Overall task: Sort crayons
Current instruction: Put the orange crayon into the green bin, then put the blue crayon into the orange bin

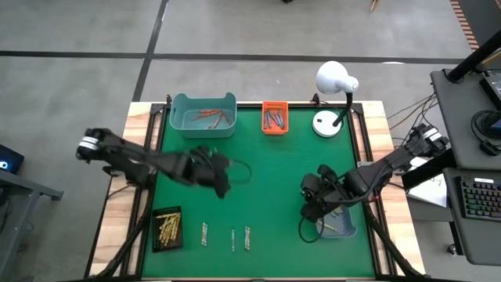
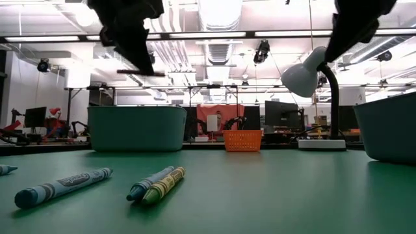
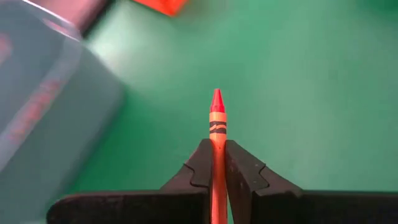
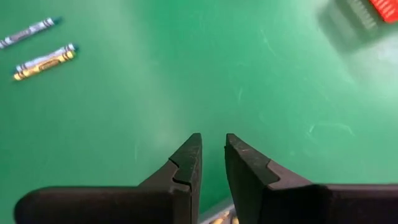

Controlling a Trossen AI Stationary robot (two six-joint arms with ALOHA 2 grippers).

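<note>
Carrying over the green table (image 1: 274, 180), my left gripper (image 3: 217, 163) sits mid-table, clamped on a red crayon (image 3: 216, 124) whose long axis runs straight out past the fingertips. That tip points past the teal bin (image 1: 203, 113) of red crayons, near and off to the left, so I judge this arm nearer for the drop. Right gripper (image 4: 212, 155) waits over the front-right bin (image 1: 342, 228), jaws slightly parted, empty. Loose crayons (image 1: 226, 236) lie by the front edge.

Grey floor (image 1: 78, 31) with dark seams, side desk with keyboard (image 1: 479, 197), bright ceiling strip lights (image 2: 218, 13)
</note>
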